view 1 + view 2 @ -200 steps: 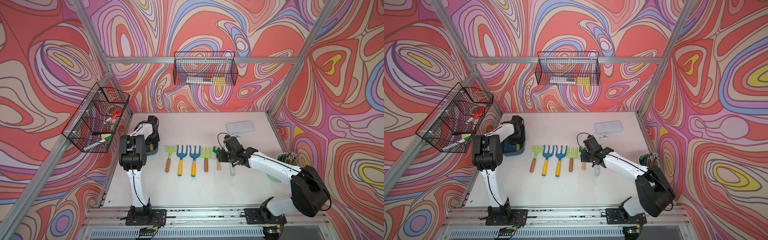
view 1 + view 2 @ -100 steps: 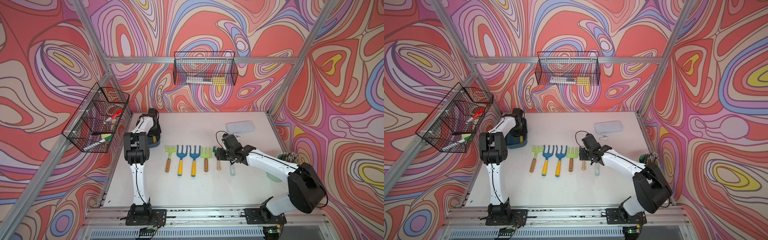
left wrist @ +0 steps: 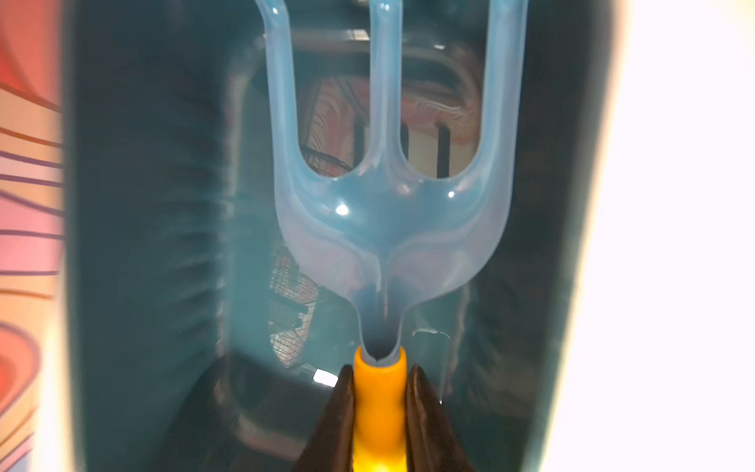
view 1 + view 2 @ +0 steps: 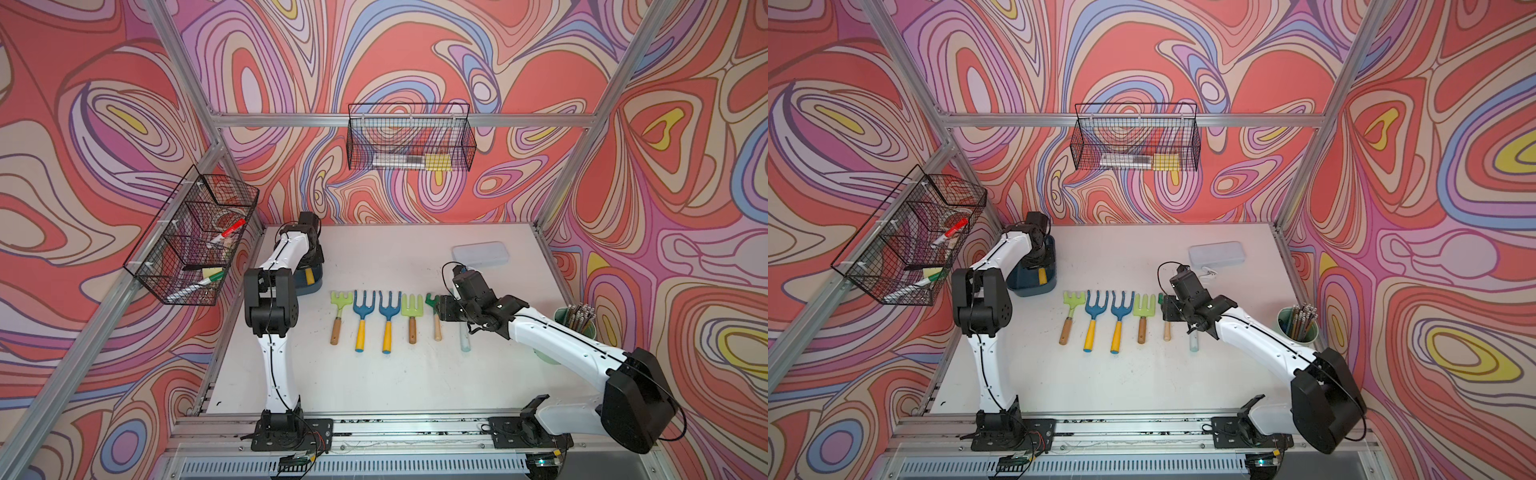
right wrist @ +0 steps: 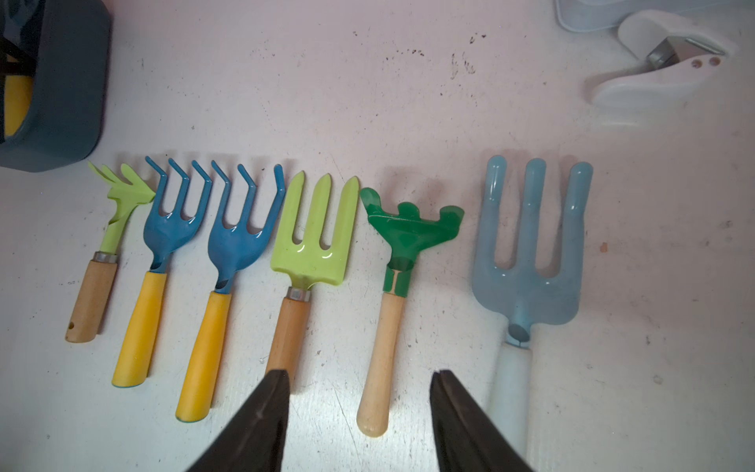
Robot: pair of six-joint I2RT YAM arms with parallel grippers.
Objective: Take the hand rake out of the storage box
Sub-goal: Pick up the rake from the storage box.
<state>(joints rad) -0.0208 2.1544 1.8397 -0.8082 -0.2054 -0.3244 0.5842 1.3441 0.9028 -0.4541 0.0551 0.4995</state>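
The hand rake lay in the storage box at the rear left of the table. To its right, six tools lay side by side, heads rearward. A case lay behind them; a cup stood rightmost.

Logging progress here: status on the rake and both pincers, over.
Left pincer shut on hand rake, inside storage box. Right pincer open over green rake. Nothing blocking.
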